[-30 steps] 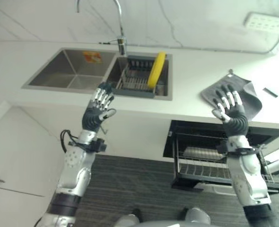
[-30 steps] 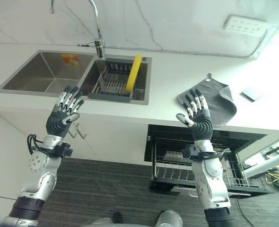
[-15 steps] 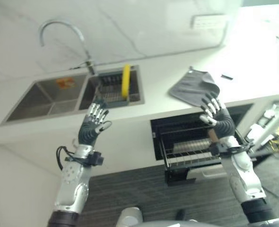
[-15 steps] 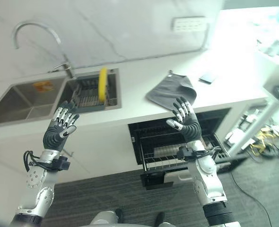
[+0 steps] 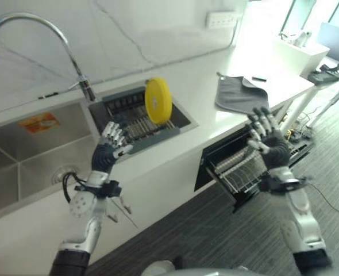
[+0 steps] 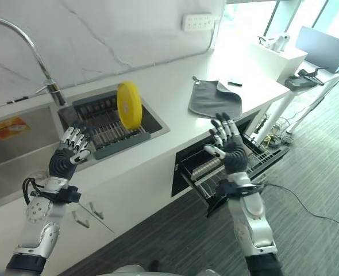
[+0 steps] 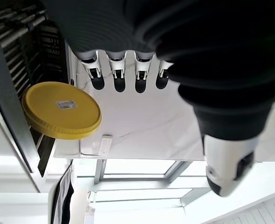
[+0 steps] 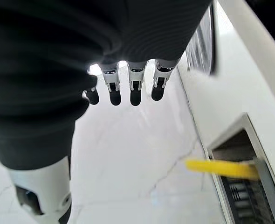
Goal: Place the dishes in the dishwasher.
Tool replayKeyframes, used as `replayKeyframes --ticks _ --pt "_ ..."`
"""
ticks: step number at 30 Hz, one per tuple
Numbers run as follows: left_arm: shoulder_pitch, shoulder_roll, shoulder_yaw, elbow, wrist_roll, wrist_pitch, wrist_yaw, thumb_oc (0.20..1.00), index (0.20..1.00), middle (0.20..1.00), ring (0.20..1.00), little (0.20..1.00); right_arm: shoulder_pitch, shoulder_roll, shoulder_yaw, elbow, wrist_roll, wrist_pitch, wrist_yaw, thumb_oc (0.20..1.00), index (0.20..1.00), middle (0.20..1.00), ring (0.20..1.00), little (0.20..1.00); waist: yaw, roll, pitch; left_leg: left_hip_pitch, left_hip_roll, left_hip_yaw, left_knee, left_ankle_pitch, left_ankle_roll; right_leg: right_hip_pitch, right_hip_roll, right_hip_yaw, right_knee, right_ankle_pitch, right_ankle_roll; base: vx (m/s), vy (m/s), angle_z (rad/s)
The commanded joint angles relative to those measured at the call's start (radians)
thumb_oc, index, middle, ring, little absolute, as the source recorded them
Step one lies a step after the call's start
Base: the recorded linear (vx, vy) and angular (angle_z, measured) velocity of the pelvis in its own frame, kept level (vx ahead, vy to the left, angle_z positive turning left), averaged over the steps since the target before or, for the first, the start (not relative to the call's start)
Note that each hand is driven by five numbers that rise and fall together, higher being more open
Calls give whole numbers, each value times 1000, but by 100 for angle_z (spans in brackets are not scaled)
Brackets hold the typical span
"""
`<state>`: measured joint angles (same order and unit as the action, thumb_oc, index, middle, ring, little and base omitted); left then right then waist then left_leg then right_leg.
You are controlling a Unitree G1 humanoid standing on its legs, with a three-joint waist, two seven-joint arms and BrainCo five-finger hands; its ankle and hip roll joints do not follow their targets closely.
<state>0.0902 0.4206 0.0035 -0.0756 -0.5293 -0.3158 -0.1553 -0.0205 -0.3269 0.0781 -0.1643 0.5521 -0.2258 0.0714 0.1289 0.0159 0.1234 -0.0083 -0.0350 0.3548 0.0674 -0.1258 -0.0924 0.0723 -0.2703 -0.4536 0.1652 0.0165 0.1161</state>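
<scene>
Left eye view: yellow plate (image 5: pixel 158 100) stood on edge in the dark drying rack (image 5: pixel 136 119) inside the right basin of the sink (image 5: pixel 20 167), upper centre of the frame, with its flat face turned toward the lower left. Left hand (image 5: pixel 108 148) raised at centre left with fingers straight and spread, holding nothing, just below and left of the rack; plate up and to the right of it, apart. Right hand (image 5: pixel 267 141) raised at centre right, likewise spread and empty, in front of the open dishwasher (image 5: pixel 238 164) with its wire rack pulled out under the counter, well apart from the plate. Grey cloth (image 5: pixel 237 95) lay on the counter at upper right. Judged the left hand the nearer one for a reach, the plate's thin edge upward. Right eye view: same layout, plate (image 6: pixel 128 104) at upper centre, left hand (image 6: pixel 70 154) at left, right hand (image 6: pixel 228 145) at centre right; showed more of the dishwasher's racks beside the right hand. Left wrist view: fingers (image 7: pixel 119 74) straight and bare, plate (image 7: pixel 61 111) seen face-on past them, a small label on it that the head views showed only faintly. Right wrist view: fingers (image 8: pixel 134 84) extended, nothing held; plate (image 8: pixel 221 169) edge-on as a thin yellow strip at lower right, far off.
</scene>
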Motion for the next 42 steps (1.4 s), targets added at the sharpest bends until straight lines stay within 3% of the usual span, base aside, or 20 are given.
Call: replayKeyframes --ticks 1,8,22,24,26,30,33,34,35,37,39,42 --pt "-48 29 44 -71 14 -53 5 1000 1000 1000 1000 1000 -61 -40 -42 -19 16 -39 -1 1000 1000 1000 1000 1000 11 -11 -29 119 122 -53 -155 132 65 18 -3 -16 -90 48 59 -2 -67 -26" --pt "-16 25 57 -97 19 -41 2 1000 1000 1000 1000 1000 -53 -49 -26 -32 29 3 58 1000 1000 1000 1000 1000 19 -14 -49 118 149 -41 -155 135 33 69 36 -16 -171 2 59 30 -66 -13" --pt "-6 21 70 -105 19 -48 11 1000 1000 1000 1000 1000 -86 -49 13 -34 25 5 34 1000 1000 1000 1000 1000 50 -13 -56 115 142 -72 -149 144 31 81 58 -9 -163 -24 41 1 5 7" --pt "4 21 78 -110 20 -52 1 1000 1000 1000 1000 1000 -88 -49 12 -38 24 3 32 1000 1000 1000 1000 1000 58 -13 -47 107 121 -70 -136 149 51 64 47 -10 -121 -8 33 -36 239 -6" --pt "0 26 76 -117 26 -52 -1 1000 1000 1000 1000 1000 -97 -51 6 -38 33 -2 25 1000 1000 1000 1000 1000 64 -17 -33 89 82 -99 -86 113 88 31 21 10 9 4 34 17 303 -13" --pt "-40 31 40 -89 73 -68 24 1000 1000 1000 1000 1000 -78 -32 0 -53 33 -34 15 1000 1000 1000 1000 1000 28 -5 2 94 24 -134 -68 71 168 -151 -19 77 412 89 57 38 239 -2" --pt "-58 36 34 -67 81 -94 42 1000 1000 1000 1000 1000 -66 -23 7 -45 14 -40 33 1000 1000 1000 1000 1000 10 -10 17 125 25 -133 -77 61 147 -157 -45 67 250 106 41 132 -56 50" --pt "-59 37 45 -72 86 -100 57 1000 1000 1000 1000 1000 -74 -30 -3 -40 21 -41 40 1000 1000 1000 1000 1000 11 -17 18 137 35 -131 -86 55 130 -151 -84 52 127 165 58 134 -229 50" --pt "-54 46 46 -75 93 -108 88 1000 1000 1000 1000 1000 -84 -25 -6 -41 29 -34 45 1000 1000 1000 1000 1000 -2 -16 26 164 49 -147 -99 39 127 -202 -125 78 101 248 85 155 -275 42" --pt "-48 63 44 -53 88 -136 140 1000 1000 1000 1000 1000 -93 -25 -7 -45 46 -19 48 1000 1000 1000 1000 1000 12 -28 19 177 83 -134 -110 35 106 -166 -144 66 36 218 96 244 -414 24" --pt "-58 50 44 -31 78 -144 157 1000 1000 1000 1000 1000 -97 -42 -6 -42 57 -21 41 1000 1000 1000 1000 1000 20 -35 -3 171 137 -106 -97 62 64 -81 -89 17 -55 140 81 279 -395 7" --pt "-40 37 54 -59 101 -123 172 1000 1000 1000 1000 1000 -130 -48 14 -26 87 -5 13 1000 1000 1000 1000 1000 30 -38 -15 147 167 -97 -16 62 31 -30 -15 23 -125 65 55 158 -161 20"
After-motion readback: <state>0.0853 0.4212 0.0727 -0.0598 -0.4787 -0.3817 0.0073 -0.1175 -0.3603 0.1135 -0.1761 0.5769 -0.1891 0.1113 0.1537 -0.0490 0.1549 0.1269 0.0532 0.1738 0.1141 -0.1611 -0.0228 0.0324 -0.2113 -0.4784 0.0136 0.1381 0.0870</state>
